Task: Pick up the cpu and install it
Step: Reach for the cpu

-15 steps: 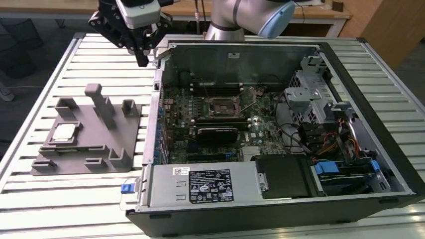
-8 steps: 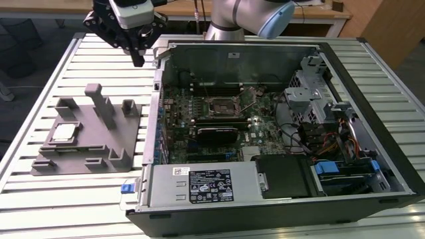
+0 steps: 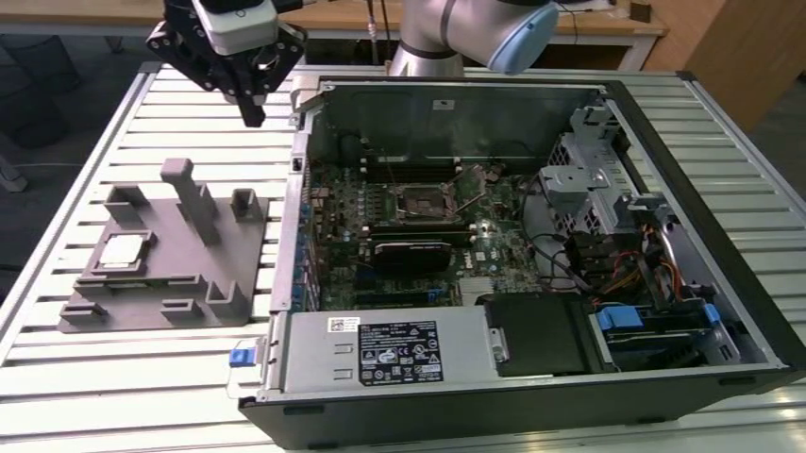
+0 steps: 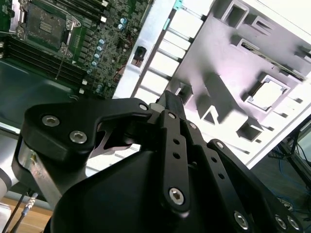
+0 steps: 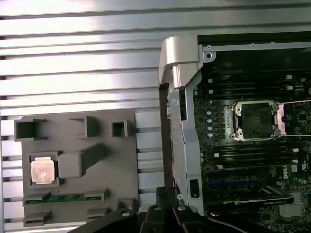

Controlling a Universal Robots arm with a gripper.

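Grey plastic fixture [image 3: 158, 255] near the table [image 3: 75, 377] edge on the exterior view's left. The cpu [image 3: 123, 251] lies flat in its square pocket, silvery top up.

I have the end effector [image 3: 252, 113] hanging over the table between the fixture and the open computer case [image 3: 655, 123], high above both. Its tips are pressed together and pinch nothing. In the first wrist view the cpu [image 5: 43, 171] is well apart from the tips.

Progress, my read: nothing done. The cpu is not picked. The socket [image 3: 425, 200] on the motherboard is empty, and its frame looks open with the lever swung out. The pick, the carry and the seating are all left.

Writing: a black label [image 3: 400, 354] and a white sticker [image 3: 343, 326] sit on the power supply, at the case's side toward the exterior camera. Print too small, so I skip it.
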